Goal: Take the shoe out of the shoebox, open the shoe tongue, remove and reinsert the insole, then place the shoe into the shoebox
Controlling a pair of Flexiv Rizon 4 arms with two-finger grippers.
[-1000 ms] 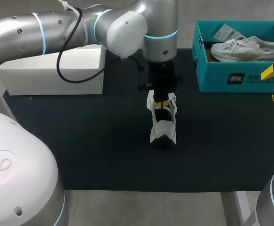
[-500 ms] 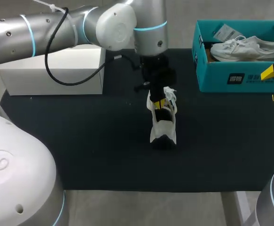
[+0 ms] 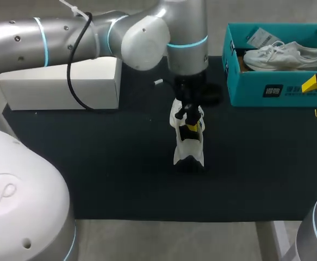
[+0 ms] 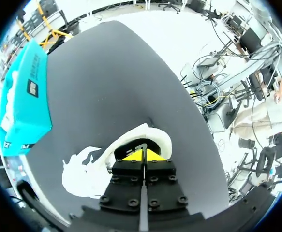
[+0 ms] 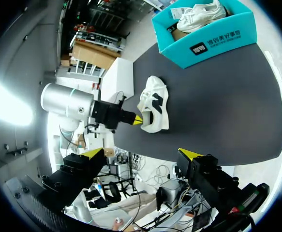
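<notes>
- Shoe sits mid-table on the dark mat, out of the shoebox and well apart from it.
- Long axis of the shoe runs near-to-far on the table in the head view. I cannot tell which end is the toe.
- Left gripper comes straight down at the shoe's ankle, with its yellow tips inside the dark opening.
- Left fingers are pressed together with only a thin seam between them. Whether the insole or anything else thin is pinched there does not show.
- Right gripper is spread wide and holds nothing. It hangs off to the right by the shoebox's near wall, well apart from the shoe.
- Left arm is the nearer 1 by far, so the insole step looks like its job.
- Judgement: any pull should go up and along the shoe's long axis. Nothing pins the shoe down, so it may lift or tip.
- Shoebox holds a 2nd shoe lying along its length.
</notes>
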